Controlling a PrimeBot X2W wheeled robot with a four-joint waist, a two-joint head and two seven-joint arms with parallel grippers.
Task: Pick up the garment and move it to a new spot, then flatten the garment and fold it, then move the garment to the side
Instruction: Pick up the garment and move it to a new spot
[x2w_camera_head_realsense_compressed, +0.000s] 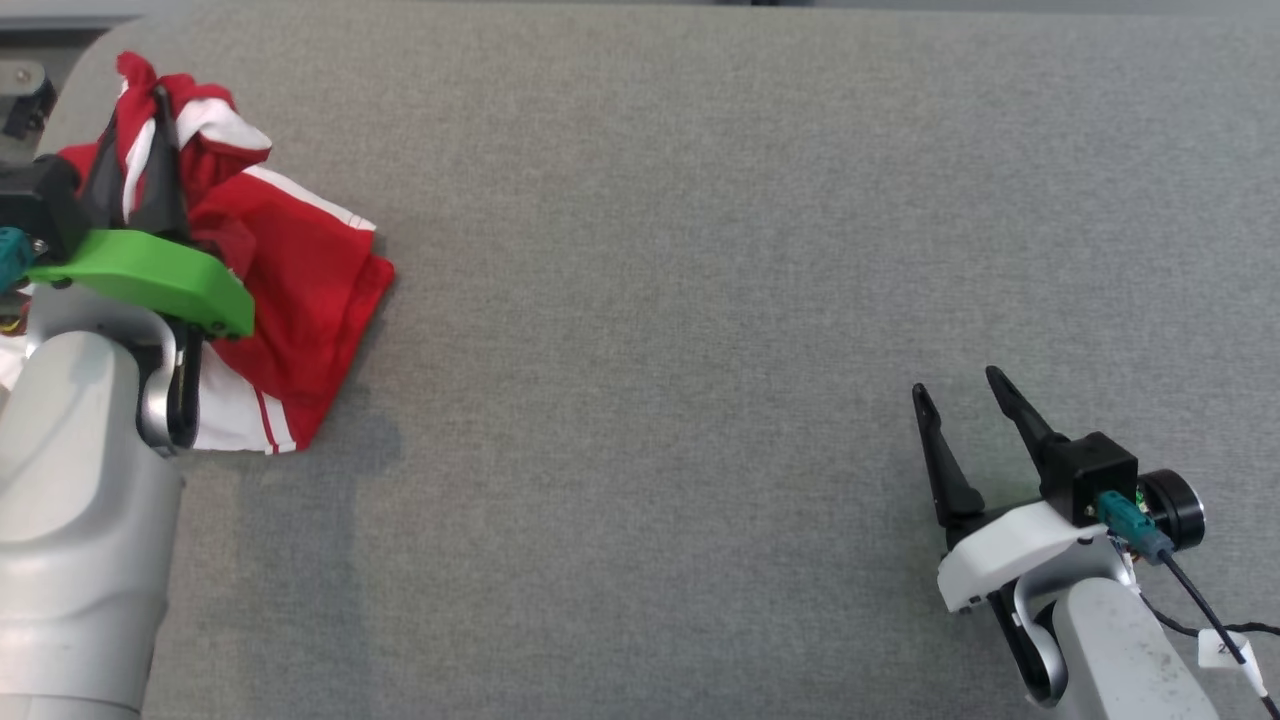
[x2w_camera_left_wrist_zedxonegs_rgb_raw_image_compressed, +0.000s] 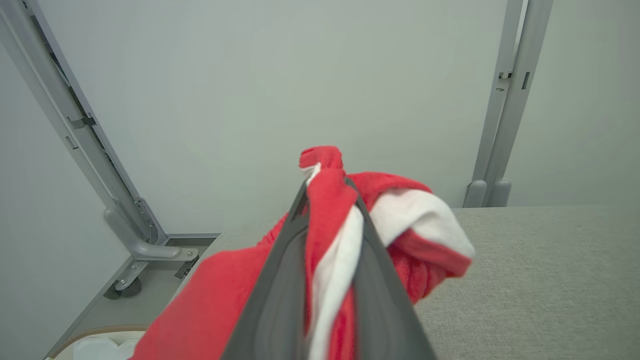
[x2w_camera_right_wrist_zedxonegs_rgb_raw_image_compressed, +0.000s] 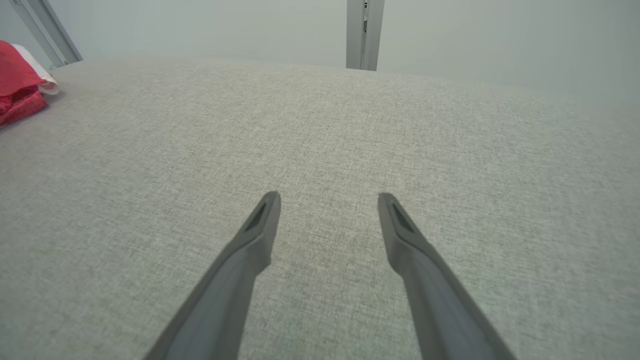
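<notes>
The garment (x2w_camera_head_realsense_compressed: 300, 290) is red with white stripes and panels, crumpled at the far left of the grey table. My left gripper (x2w_camera_head_realsense_compressed: 140, 115) is shut on a bunched fold of it near its far end, and some cloth pokes out past the tips. In the left wrist view the garment (x2w_camera_left_wrist_zedxonegs_rgb_raw_image_compressed: 330, 220) is pinched between my two dark fingers (x2w_camera_left_wrist_zedxonegs_rgb_raw_image_compressed: 280, 280). My right gripper (x2w_camera_head_realsense_compressed: 960, 385) stands open at the lower right, well away from the cloth. Between the open fingers of my right gripper (x2w_camera_right_wrist_zedxonegs_rgb_raw_image_compressed: 327, 197) there is only bare table. The garment (x2w_camera_right_wrist_zedxonegs_rgb_raw_image_compressed: 20, 80) lies at the far left there.
The grey fabric table (x2w_camera_head_realsense_compressed: 700, 300) stretches wide between the two arms. Its rounded far-left corner (x2w_camera_head_realsense_compressed: 90, 50) lies just behind the garment. Grey metal frame posts (x2w_camera_left_wrist_zedxonegs_rgb_raw_image_compressed: 505, 125) rise behind the table against a pale wall.
</notes>
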